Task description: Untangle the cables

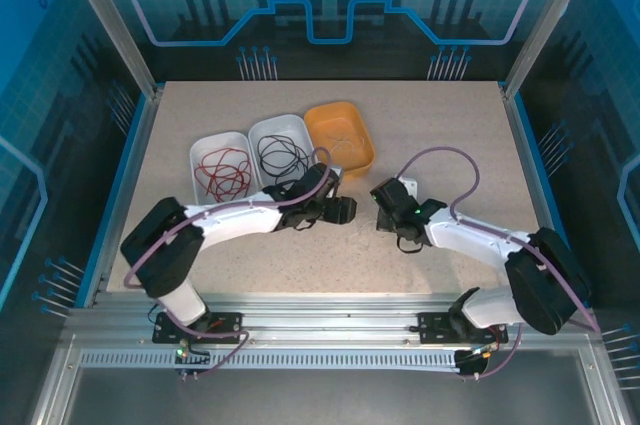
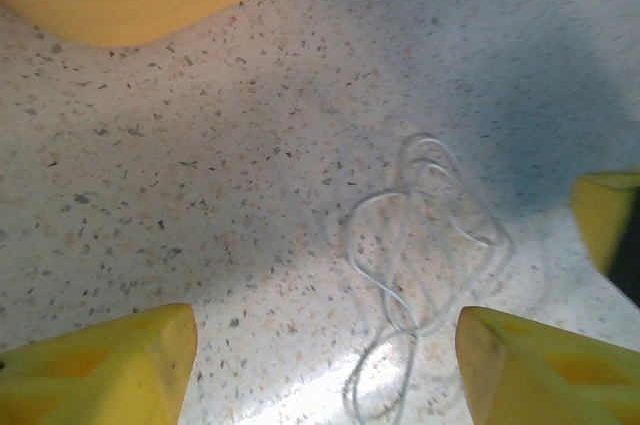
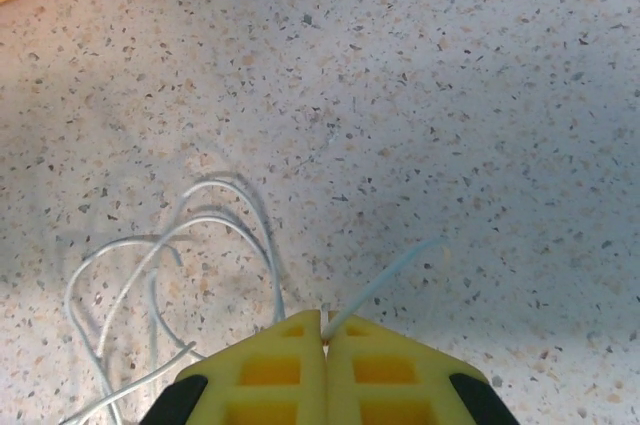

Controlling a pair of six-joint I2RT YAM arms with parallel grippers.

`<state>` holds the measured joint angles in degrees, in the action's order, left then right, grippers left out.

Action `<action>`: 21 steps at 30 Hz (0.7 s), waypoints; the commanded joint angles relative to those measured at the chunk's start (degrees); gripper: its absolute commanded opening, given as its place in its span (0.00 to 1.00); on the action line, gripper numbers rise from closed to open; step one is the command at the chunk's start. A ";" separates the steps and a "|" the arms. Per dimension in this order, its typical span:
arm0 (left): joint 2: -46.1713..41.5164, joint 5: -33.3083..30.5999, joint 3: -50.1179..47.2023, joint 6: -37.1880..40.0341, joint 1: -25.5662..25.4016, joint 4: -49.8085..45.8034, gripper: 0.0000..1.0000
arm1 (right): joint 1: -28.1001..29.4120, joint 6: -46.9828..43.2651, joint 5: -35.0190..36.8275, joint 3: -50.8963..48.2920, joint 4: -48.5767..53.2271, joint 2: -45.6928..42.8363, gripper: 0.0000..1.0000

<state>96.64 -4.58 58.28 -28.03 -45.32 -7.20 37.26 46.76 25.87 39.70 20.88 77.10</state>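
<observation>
— The trays?
— Near the table's (image 1: 450, 145) far edge, red cables (image 1: 222, 170) lay in one white tray (image 1: 196, 150), black cables (image 1: 282, 155) in the second white tray (image 1: 262, 127); the orange tray's (image 1: 336, 105) contents were unclear.
— Grippers?
— Right gripper (image 3: 323, 330) clamped the whitish cable (image 3: 222, 183) mid-table; left gripper (image 2: 320, 365) gaped over it.

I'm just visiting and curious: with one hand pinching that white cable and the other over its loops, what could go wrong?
The right hand pinches the thin white cable near its end, so a pull might slip it free. The left hand, open around the loops, might grab several strands together and tighten the tangle.
</observation>
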 commanded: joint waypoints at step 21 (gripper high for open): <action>21.88 0.72 22.54 7.13 -4.07 -26.33 0.58 | -0.76 2.36 -1.43 -4.72 -4.16 -3.87 0.00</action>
<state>116.33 -4.71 79.24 -22.70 -48.93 -28.14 37.26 47.81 24.62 35.46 17.85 74.76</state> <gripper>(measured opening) 0.584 0.040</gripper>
